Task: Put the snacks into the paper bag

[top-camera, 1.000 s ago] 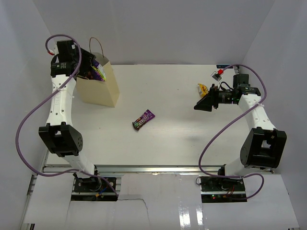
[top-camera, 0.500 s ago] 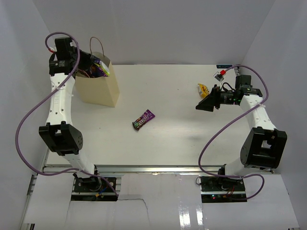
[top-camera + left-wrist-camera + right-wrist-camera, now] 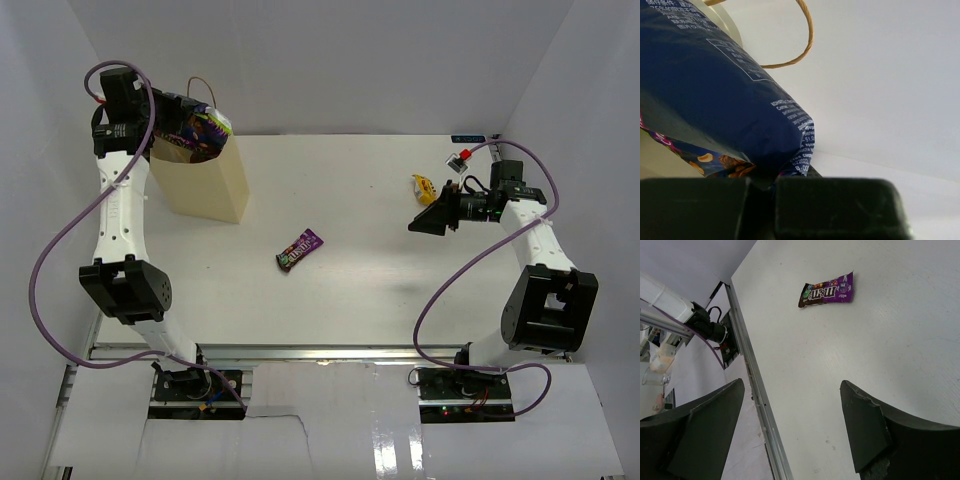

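From where I stand, the left gripper is clamped on the end of the blue chip bag, which hangs tilted directly above the paper bag's open mouth, while the right gripper gapes empty, well apart from the purple candy bar.

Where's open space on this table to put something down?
Bare: the far middle, between the paper bag and the yellow packet. Also the near strip in front of the purple candy packet. Crowded: the bag's corner under the left gripper, and around the right gripper.
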Available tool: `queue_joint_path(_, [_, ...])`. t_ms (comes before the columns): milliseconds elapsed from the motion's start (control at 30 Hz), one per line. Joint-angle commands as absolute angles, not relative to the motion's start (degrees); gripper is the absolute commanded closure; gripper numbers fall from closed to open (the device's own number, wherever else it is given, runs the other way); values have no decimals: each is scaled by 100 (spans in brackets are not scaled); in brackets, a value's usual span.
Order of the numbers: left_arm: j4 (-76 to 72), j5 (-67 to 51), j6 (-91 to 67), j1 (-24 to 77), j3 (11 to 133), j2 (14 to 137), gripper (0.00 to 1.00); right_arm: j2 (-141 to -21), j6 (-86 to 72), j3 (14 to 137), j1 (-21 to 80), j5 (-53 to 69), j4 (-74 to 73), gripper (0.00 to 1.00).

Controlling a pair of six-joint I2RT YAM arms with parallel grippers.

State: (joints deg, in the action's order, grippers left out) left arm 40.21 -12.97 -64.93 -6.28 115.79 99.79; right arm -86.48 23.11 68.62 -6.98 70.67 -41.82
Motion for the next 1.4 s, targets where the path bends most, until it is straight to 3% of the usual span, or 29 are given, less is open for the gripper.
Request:
queue_joint_path(0, [3068,-1626,-6838,-668,11681,9677,100,-8473,2399,6855,-729,7225,-4113,17])
queue_joint_path(1367, [3103,-2522,-4939,-685,12112,9932,100,-8543,2364,6732,-738,7251,-4061,17])
